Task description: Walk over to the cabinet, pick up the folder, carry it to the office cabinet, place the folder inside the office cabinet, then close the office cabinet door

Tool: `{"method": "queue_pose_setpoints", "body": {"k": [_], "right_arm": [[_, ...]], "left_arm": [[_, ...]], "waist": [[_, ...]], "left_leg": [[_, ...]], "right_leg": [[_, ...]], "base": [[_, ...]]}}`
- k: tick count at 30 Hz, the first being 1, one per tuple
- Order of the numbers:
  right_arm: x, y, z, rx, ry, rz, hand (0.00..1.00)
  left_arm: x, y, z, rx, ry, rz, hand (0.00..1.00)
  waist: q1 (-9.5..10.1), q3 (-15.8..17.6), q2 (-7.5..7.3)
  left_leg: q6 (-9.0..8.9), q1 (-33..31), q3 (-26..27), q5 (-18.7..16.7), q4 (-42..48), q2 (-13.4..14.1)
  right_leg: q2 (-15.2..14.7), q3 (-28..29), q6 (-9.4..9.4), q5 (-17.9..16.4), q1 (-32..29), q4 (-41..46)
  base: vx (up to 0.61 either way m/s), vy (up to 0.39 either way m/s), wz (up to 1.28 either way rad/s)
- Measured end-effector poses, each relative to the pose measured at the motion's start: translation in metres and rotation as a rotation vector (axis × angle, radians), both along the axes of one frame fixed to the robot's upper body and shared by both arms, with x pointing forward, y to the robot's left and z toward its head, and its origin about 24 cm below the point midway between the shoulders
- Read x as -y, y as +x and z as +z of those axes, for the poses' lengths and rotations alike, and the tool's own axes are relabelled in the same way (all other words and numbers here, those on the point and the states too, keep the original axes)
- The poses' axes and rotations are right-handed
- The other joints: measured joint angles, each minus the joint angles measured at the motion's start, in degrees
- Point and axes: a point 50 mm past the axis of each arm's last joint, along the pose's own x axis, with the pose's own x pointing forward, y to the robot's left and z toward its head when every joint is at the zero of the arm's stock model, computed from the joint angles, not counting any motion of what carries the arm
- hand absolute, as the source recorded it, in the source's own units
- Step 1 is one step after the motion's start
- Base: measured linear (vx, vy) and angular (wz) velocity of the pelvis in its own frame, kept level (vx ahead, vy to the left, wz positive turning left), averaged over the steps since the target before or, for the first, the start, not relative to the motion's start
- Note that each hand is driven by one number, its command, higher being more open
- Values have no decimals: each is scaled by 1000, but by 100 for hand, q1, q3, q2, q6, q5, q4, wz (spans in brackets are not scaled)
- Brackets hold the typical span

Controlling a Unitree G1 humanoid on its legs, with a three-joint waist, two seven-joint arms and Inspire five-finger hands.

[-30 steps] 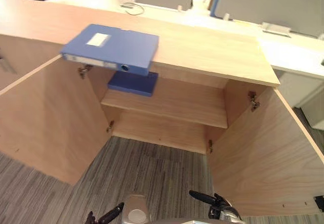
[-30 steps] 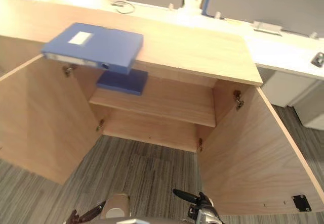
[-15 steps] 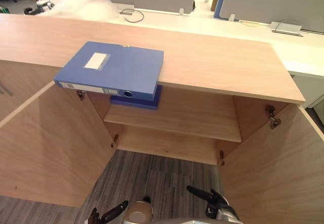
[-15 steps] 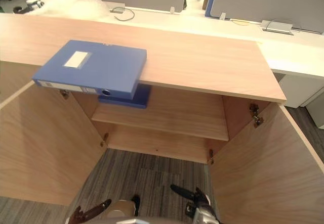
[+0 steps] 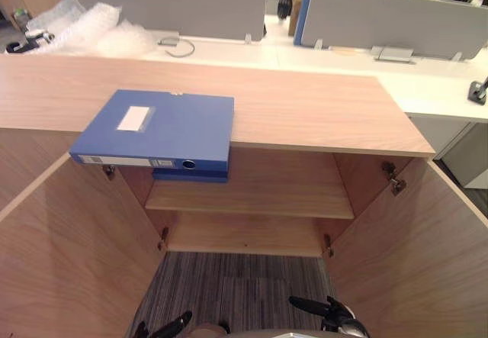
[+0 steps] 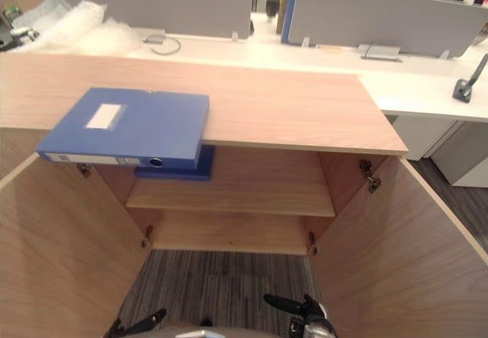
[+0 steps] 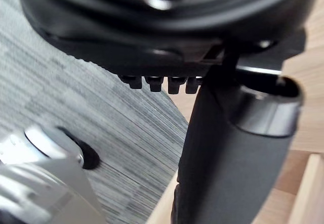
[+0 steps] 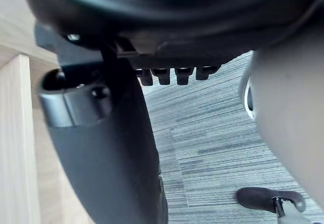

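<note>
Two to place first: finds the left robot hand (image 5: 164, 328) low at the near edge above the striped grey carpet floor (image 5: 236, 292), with fingers straight and loose, clasping nothing; finds the right robot hand (image 5: 329, 311) off to its right, likewise slack and empty, with one dark finger reaching toward the left. Puts the folder (image 5: 164, 128) well apart from both, far up and ahead, more toward the left robot hand's side than the right's. Sees it lying flat on the wooden tabletop (image 5: 305, 109) of the office cabinet (image 5: 366, 178), above the left part of the opening, with its near edge jutting out past the tabletop's front lip. Notes a blue, box-like body, a pale rectangular label (image 5: 136, 117) on the upper cover, and a light strip with a round finger hole (image 5: 188, 164) on the spine turned toward the robot. Spots a second blue folder (image 5: 202, 175) just beneath, flat on the upper shelf (image 5: 259, 193) and partly hidden by the first. Finds both doors swung wide, the left door (image 5: 69, 254) and the right door (image 5: 427, 254) flanking the opening. Beyond the tabletop, makes out a white desk (image 5: 427, 86), grey partitions (image 5: 168, 6) and a heap of bubble wrap (image 5: 84, 29).
</note>
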Motion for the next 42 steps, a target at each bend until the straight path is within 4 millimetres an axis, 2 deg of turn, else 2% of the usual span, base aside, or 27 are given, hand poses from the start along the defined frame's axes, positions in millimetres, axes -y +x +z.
{"method": "queue_pose_setpoints", "body": {"k": [1,2,5,7,10,13,15,16,17,18,22,25,26,29,33,36,42], "right_arm": [[-4,0,0,1,8,7,100],[-11,-3,-2,-9,17,33,100],[-17,0,-1,2,19,120,100],[-25,-1,-1,-4,34,169,100],[-37,-4,-2,-27,55,223,100],[-41,-11,-4,-51,65,232,100],[-41,-17,-6,-67,67,215,100],[-41,-17,-6,-67,68,206,100],[-44,-18,-6,-66,76,176,100],[-43,-19,-6,-70,78,169,100],[-41,-20,-6,-63,70,151,100],[-40,-25,-7,-77,71,134,100],[-39,-26,-7,-81,68,127,100],[-39,-27,-7,-82,56,110,100],[-41,-27,-7,-77,47,131,100],[-41,-33,-9,-105,50,133,100],[-42,-34,-11,-131,36,188,100]], "left_arm": [[-2,6,7,76,-20,48,100],[1,18,16,178,-60,91,100],[18,36,38,403,-179,204,100],[21,49,55,518,-219,214,100],[24,68,87,682,-241,192,100],[22,76,107,737,-168,146,100],[16,82,127,751,-4,81,100],[12,82,132,758,35,77,100],[2,78,146,749,183,61,100],[-3,76,150,738,250,57,100],[-33,54,177,648,601,116,100],[-42,41,193,550,823,145,100],[-45,38,202,521,915,158,100],[-46,36,221,488,1098,170,100],[-41,37,251,476,1361,179,100],[-34,40,264,485,1476,164,100],[-17,59,278,558,1657,-69,100]], "waist": [[20,-18,-56],[77,-60,-144],[168,-213,74],[201,-284,83],[293,-375,-35],[365,-474,-190],[507,-530,-279],[530,-535,-287],[568,-538,-290],[582,-541,-291],[657,-558,-316],[783,-597,-369],[847,-639,-430],[869,-685,-499],[868,-691,-490],[850,-694,-478],[804,-712,-400]], "left_leg": [[-80,-93,-60,-46,109,-15],[-201,-119,-96,-130,201,-35],[-435,-389,-122,-314,467,296],[-553,-491,-208,-340,486,452],[-661,-649,-305,-368,521,644],[-702,-652,-353,-393,529,671],[-745,-652,-352,-433,560,678],[-749,-644,-356,-457,570,679],[-758,-621,-359,-529,635,687],[-767,-612,-359,-551,648,686],[-710,-568,-370,-645,658,677],[-658,-539,-385,-693,657,633],[-641,-541,-392,-703,657,602],[-603,-495,-453,-725,666,508],[-574,-514,-459,-729,674,414],[-559,-564,-480,-719,706,351],[-541,-593,-410,-687,726,319]], "right_leg": [[95,-47,-22,251,-2,-530],[123,-138,178,242,116,-835],[617,-312,122,214,250,-1431],[856,-409,45,227,280,-1641],[1152,-585,-31,270,368,-1920],[1222,-720,-31,277,495,-2083],[1243,-765,3,314,578,-2172],[1252,-783,4,342,601,-2191],[1273,-789,17,393,667,-2233],[1275,-790,16,409,686,-2242],[1276,-779,-28,524,736,-2282],[1249,-775,-19,598,784,-2337],[1226,-771,-10,605,792,-2357],[1183,-763,-1,630,888,-2452],[1126,-662,-3,633,895,-2522],[1110,-630,-4,633,873,-2549],[1127,-366,-4,634,877,-2746]], "base": [[-9,-233,33],[7,-257,26],[-7,-259,2],[-3,-200,11],[60,-152,20],[81,-47,20],[108,3,11],[100,29,8],[54,26,3],[62,40,2],[41,58,1],[13,68,4],[8,64,4],[-15,58,10],[-42,49,-1],[-36,43,3],[-15,15,-6]]}}
